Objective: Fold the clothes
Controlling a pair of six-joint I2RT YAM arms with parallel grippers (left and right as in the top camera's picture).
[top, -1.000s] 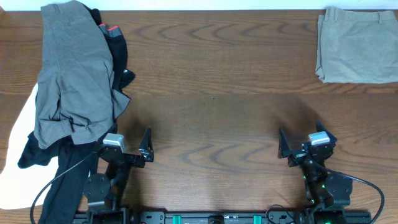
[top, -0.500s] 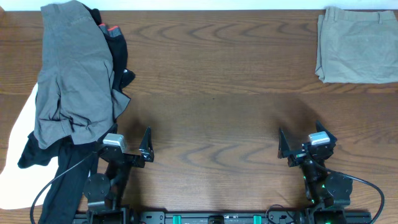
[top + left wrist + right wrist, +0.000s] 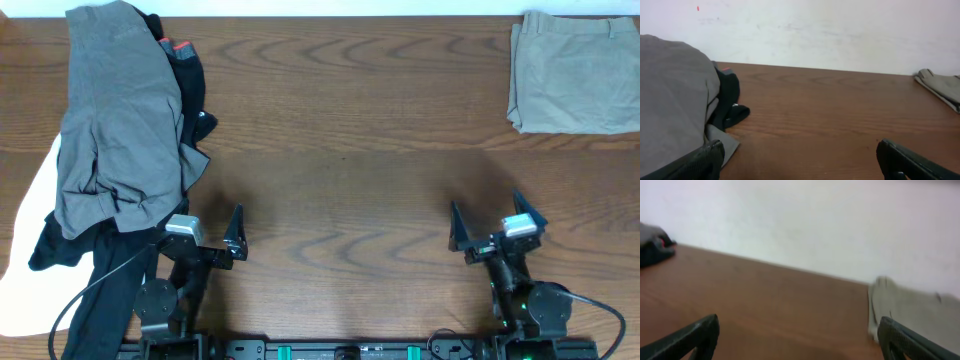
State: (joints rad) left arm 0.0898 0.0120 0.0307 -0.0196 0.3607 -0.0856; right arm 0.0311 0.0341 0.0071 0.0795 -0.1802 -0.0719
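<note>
Grey shorts (image 3: 115,120) appear whole only from overhead

Cannot see most of the black pieces (image 3: 192,95), buried under the grey shorts (image 3: 115,120). Cannot name the white thing (image 3: 25,230), cut by the left edge. Right wrist view all blurred; perhaps the beige shorts (image 3: 910,312) there, cut off at right.
</note>
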